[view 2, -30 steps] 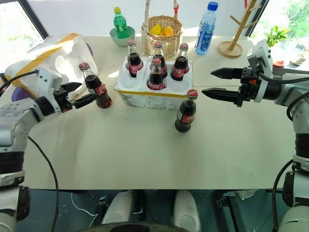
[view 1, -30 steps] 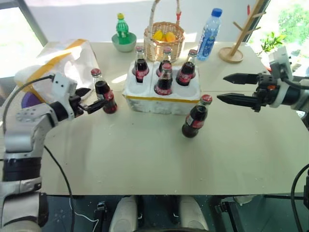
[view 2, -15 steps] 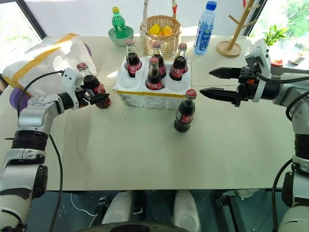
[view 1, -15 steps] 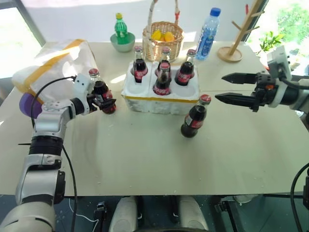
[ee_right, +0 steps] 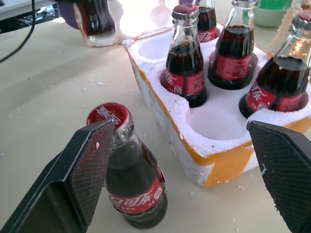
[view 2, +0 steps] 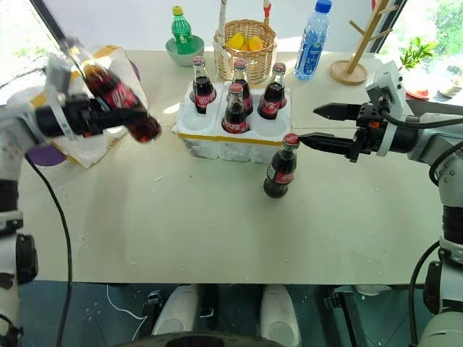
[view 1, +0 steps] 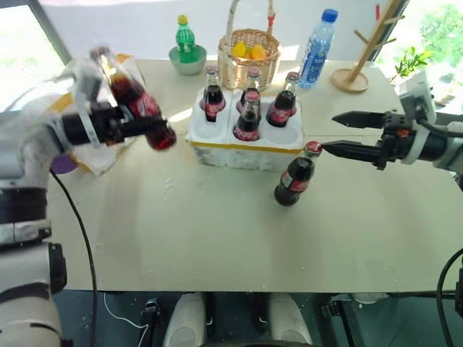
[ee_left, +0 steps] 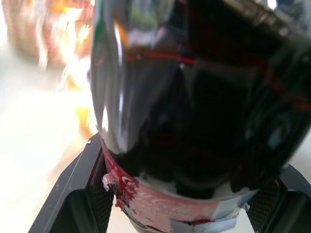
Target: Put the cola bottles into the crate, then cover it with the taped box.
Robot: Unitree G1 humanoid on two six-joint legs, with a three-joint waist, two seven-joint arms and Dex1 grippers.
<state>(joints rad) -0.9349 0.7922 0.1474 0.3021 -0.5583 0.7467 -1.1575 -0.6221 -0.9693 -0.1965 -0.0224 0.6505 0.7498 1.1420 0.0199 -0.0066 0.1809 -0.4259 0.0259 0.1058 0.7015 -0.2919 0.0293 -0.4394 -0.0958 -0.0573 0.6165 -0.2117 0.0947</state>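
Note:
My left gripper [view 1: 116,124] is shut on a cola bottle [view 1: 137,108] and holds it tilted in the air over the table's left side, cap pointing up and to the left. In the left wrist view its dark body [ee_left: 194,121] sits between the two pads [ee_left: 73,194]. The white crate [view 1: 246,150] with yellow tape holds several cola bottles [view 1: 248,119]. Another cola bottle [view 1: 295,177] stands on the table in front of the crate's right end. My right gripper [view 1: 329,132] is open, level, just right of that bottle's cap. The taped box [view 2: 90,148] lies at the left behind my left arm.
Behind the crate stand a wicker basket [view 1: 248,54] with fruit, a green soda bottle [view 1: 185,40] in a bowl, a blue-capped water bottle [view 1: 318,47] and a wooden rack [view 1: 358,65]. A purple object [view 1: 61,163] lies by the taped box.
My left gripper closed on the cola bottle standing at the left and lifted it off the table, tipping it. The right arm stayed in place.

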